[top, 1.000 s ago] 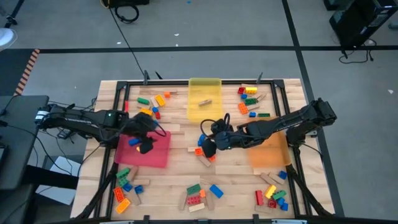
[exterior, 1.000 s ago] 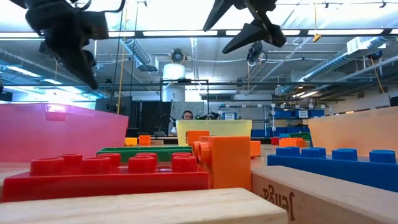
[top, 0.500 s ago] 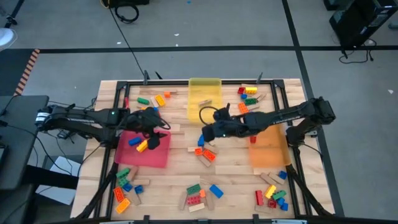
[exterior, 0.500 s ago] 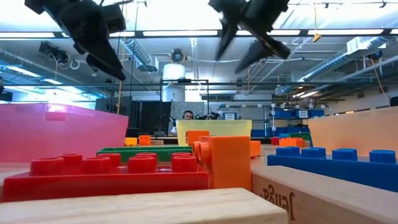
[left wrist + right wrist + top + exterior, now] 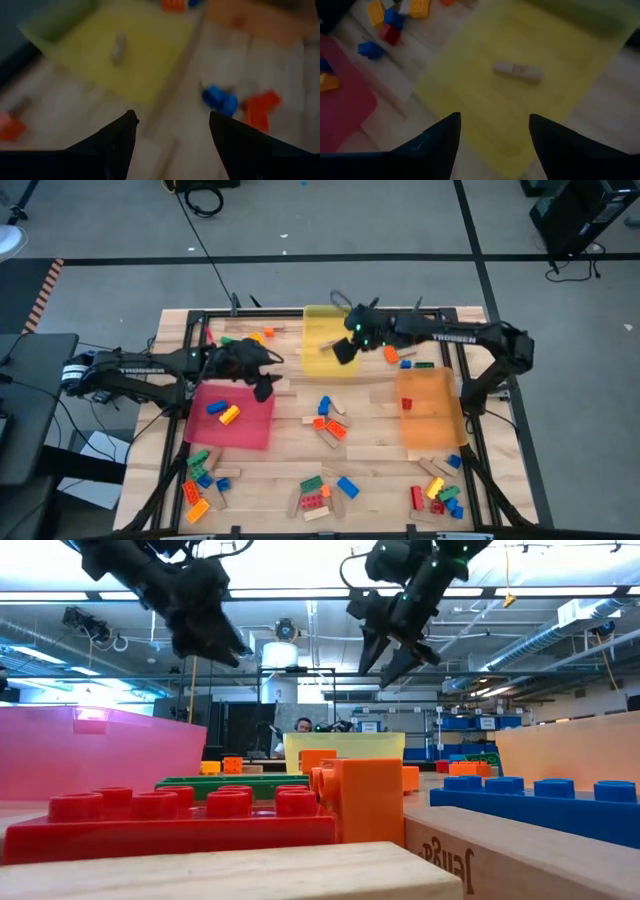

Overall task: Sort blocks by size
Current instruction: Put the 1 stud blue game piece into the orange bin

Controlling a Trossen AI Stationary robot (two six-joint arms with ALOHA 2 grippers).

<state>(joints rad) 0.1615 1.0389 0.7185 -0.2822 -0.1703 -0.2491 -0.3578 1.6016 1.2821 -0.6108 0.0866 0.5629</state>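
High view is showing you both released pincers moving: right pincer [image 5: 345, 350] now over the yellow tray [image 5: 318, 362], left pincer [image 5: 262, 387] half-hiding the red tray [image 5: 240, 430] edge.

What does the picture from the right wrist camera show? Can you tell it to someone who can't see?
The right gripper hangs open and empty above a flat yellow tray with one tan wooden block lying in it. Beside the tray on the wooden table sit small blue, red and yellow bricks, next to a red tray.
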